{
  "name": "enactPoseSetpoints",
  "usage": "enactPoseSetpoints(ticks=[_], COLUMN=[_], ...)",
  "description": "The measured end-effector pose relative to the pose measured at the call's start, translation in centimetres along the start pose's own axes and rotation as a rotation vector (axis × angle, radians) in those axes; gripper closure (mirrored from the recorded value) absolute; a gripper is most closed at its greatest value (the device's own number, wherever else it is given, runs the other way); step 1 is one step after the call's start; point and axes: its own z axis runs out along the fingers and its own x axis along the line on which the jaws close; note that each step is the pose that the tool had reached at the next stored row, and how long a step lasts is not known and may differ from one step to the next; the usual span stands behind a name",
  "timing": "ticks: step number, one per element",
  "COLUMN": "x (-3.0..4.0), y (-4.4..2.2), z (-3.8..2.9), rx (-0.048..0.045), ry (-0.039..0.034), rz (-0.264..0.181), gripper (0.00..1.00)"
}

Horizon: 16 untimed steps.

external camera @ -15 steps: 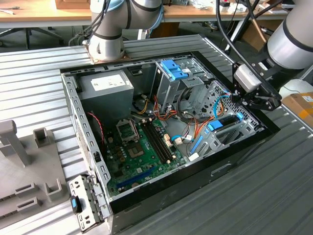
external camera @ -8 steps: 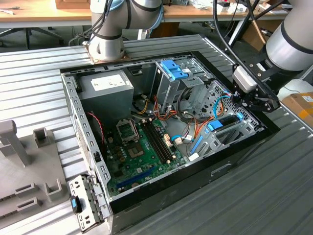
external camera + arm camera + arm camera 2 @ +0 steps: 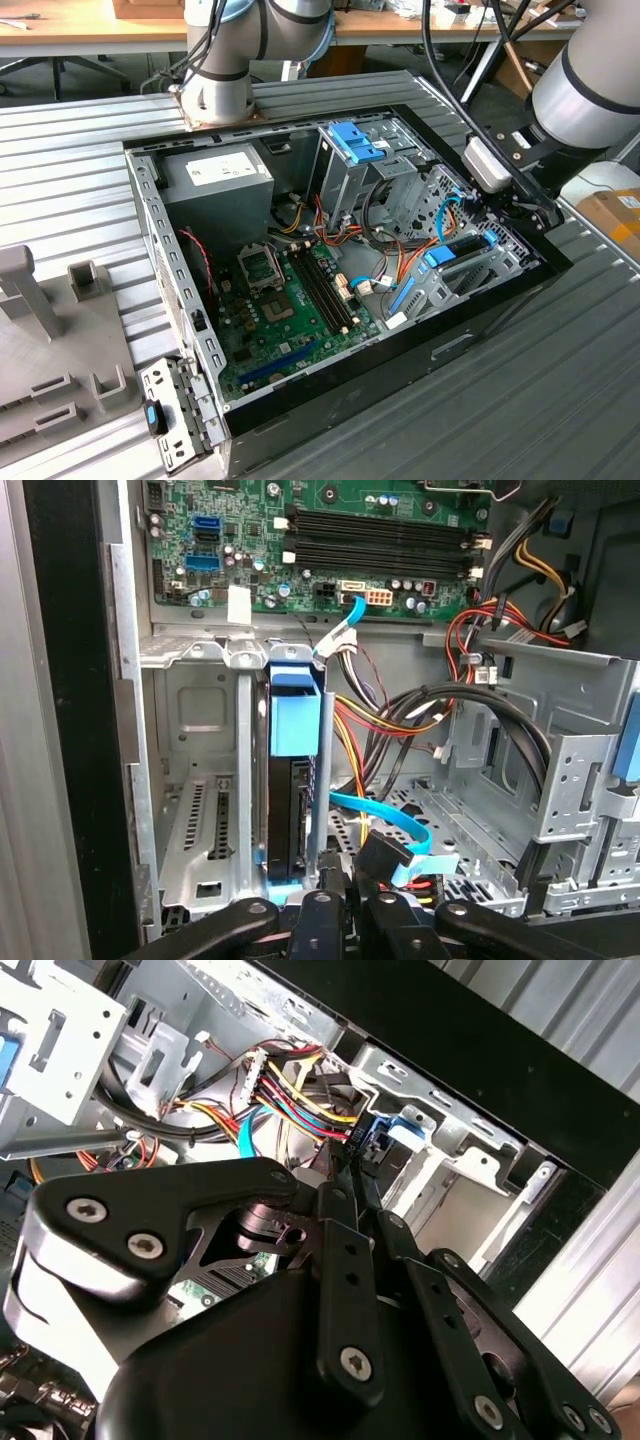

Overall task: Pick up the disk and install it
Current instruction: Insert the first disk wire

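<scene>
While the gripper sits low inside the open PC case, the disk stands on edge in the metal drive bay, fingers clamped on a cable connector beside it.

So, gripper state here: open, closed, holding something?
Gripper: closed on a cable connector, with the disk standing in the metal drive bay.
</scene>
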Motion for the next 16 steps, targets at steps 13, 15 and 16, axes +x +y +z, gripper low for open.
enactPoseSetpoints(ticks=[13, 15, 16], x=[0.59, 0.59, 0.60], y=[0.26, 0.26, 0.26], z=[0.12, 0.12, 0.12], rx=[0.0155, 0.0155, 0.0155], ry=[0.0219, 0.0219, 0.0218], rz=[0.075, 0.074, 0.074], gripper=[0.84, 0.84, 0.84])
